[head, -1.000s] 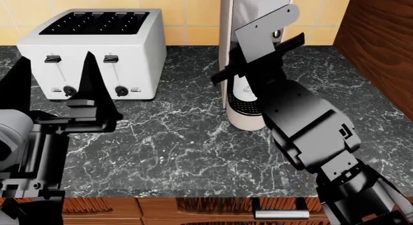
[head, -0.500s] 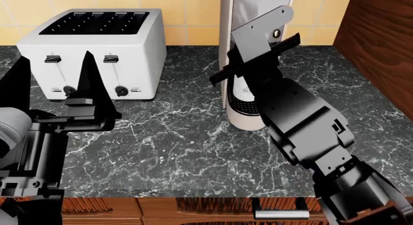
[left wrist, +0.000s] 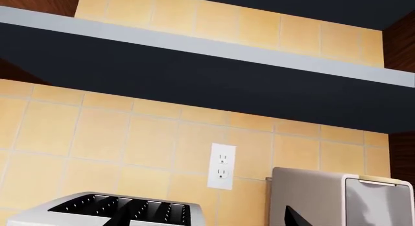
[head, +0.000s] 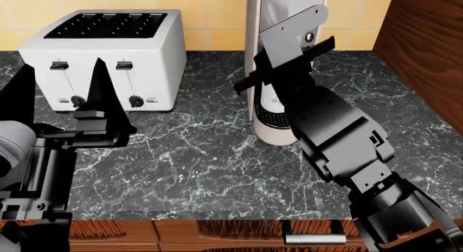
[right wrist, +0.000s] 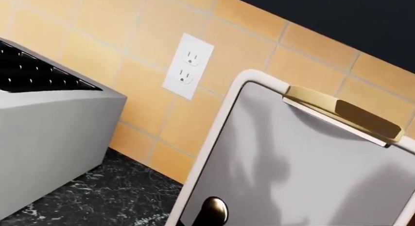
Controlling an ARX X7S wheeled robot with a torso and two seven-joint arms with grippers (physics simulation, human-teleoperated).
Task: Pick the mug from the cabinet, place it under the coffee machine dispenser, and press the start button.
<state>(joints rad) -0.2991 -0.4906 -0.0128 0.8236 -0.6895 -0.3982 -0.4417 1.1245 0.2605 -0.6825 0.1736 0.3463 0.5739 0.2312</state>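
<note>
The white mug (head: 272, 99) stands in the recess of the silver-grey coffee machine (head: 269, 8), on its dark drip tray (head: 270, 118), mostly hidden by my right arm. My right gripper (head: 291, 56) is raised in front of the machine's face above the mug; its fingers are hidden behind the wrist. The right wrist view shows the machine's face (right wrist: 311, 158) close up with a dark round button (right wrist: 214, 210). My left gripper (head: 62, 95) is open and empty, in front of the toaster. The machine also shows in the left wrist view (left wrist: 324, 197).
A wide white four-slot toaster (head: 108, 51) stands at the back left of the dark marble counter (head: 195, 154). A wood panel (head: 426, 51) closes the right side. A wall outlet (right wrist: 186, 65) sits on the tiled backsplash, with a shelf (left wrist: 194, 75) above.
My right gripper has shifted slightly left and closer to the machine's face. The left arm and the mug have not moved.
</note>
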